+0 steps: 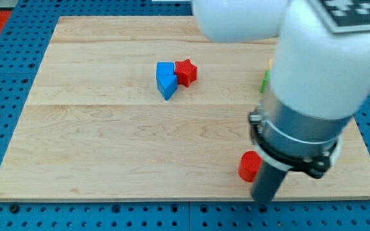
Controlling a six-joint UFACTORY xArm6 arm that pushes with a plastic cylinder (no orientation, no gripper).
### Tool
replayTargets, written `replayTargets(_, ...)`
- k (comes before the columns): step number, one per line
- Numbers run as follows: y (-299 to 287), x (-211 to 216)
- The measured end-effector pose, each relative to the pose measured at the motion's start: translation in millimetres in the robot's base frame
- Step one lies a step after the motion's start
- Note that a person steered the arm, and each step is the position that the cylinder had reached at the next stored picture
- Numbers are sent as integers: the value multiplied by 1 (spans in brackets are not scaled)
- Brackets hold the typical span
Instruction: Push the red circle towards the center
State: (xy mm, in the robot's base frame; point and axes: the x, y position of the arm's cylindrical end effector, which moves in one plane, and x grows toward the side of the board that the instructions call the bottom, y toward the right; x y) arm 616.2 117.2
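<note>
The red circle (248,166) lies near the board's bottom edge, right of centre, partly hidden by my arm. My dark rod comes down just to its right; my tip (263,201) sits at the board's bottom edge, right beside and slightly below the red circle. Whether the tip touches the circle cannot be told.
A blue block (166,80) and a red star (186,72) touch each other at upper centre. A green block (264,81) and a yellow block (270,63) peek out behind my arm at the right. The wooden board (108,141) rests on a blue pegboard.
</note>
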Motion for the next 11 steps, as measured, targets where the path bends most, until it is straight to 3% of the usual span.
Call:
replayTargets(4,2,-39)
replayTargets(7,-61,-41)
replayTargets(11,-116,-91)
